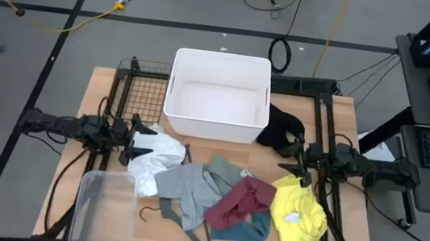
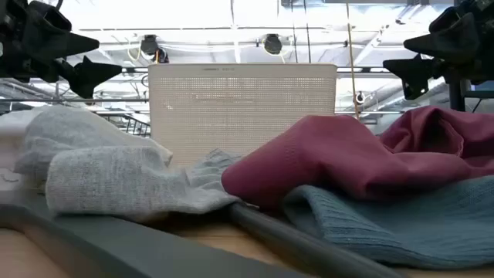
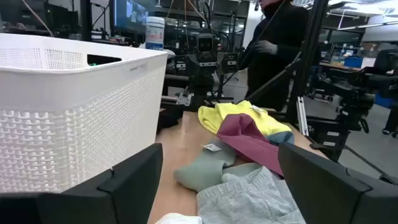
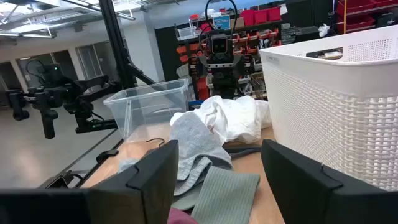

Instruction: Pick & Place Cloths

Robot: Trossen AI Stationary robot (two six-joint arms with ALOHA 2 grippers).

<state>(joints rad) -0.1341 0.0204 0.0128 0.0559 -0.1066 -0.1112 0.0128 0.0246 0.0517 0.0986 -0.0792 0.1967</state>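
Left pincer (image 1: 133, 140) open — over white cloth (image 1: 154, 156).

No writing can be read anywhere; the white basket (image 3: 74, 118) carries a small embossed mark near its rim, too faint to make out; a small tag (image 3: 212, 147) lies on the grey-green cloth in the pile, its print illegible.

Wooden table (image 1: 105, 84): basket (image 1: 221, 64), cloths (image 1: 222, 196)
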